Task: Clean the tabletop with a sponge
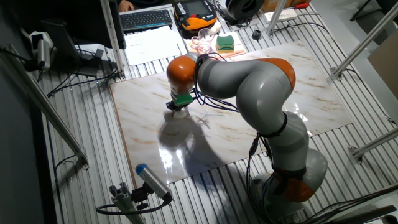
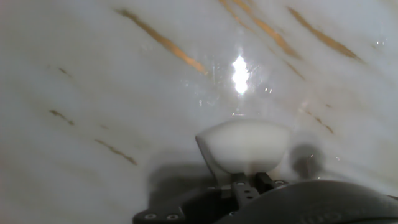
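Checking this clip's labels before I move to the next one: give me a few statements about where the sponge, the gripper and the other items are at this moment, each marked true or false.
1. The gripper holds the cream-white sponge down at the marble tabletop. True.
2. The green-and-yellow sponge is the one in the gripper. False: it lies near the far edge of the slab, apart from the arm.
3. The arm works over the left part of the slab in the fixed view. True.
4. The tabletop is matte black. False: it is glossy white-beige with brown veins and shows a bright glare spot in the hand view.
5. A keyboard sits beyond the slab. True.
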Robot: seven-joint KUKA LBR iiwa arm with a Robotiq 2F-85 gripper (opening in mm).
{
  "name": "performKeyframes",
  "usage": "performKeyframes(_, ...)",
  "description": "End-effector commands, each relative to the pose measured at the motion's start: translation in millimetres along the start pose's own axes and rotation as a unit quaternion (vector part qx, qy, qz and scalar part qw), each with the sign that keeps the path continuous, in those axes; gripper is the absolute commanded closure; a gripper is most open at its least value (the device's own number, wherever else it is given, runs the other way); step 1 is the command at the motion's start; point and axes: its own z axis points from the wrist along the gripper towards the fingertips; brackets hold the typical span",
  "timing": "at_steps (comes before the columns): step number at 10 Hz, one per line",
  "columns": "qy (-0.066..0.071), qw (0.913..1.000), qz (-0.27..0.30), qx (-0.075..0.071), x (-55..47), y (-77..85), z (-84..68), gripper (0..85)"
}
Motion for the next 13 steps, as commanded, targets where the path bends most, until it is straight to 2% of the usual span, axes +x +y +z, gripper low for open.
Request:
performKeyframes(1, 0.000, 1.0000, -0.002, 0.000, -3.9, -2.2, 0.1, 85.0)
performKeyframes(3, -0.001, 1.0000, -0.006, -0.001, -11.4, -7.8, 0.9, 85.0)
performKeyframes(5, -0.001, 1.0000, -0.007, -0.002, -14.7, -9.5, -0.1, 85.0)
performKeyframes(8, 0.004, 1.0000, -0.003, 0.002, -23.4, -7.4, -8.4, 85.0)
performKeyframes(11, -0.001, 1.0000, -0.009, 0.001, -31.3, -14.3, 0.4, 85.0)
performKeyframes(13, -0.001, 0.9999, -0.011, 0.001, -35.6, -18.9, 0.1, 85.0)
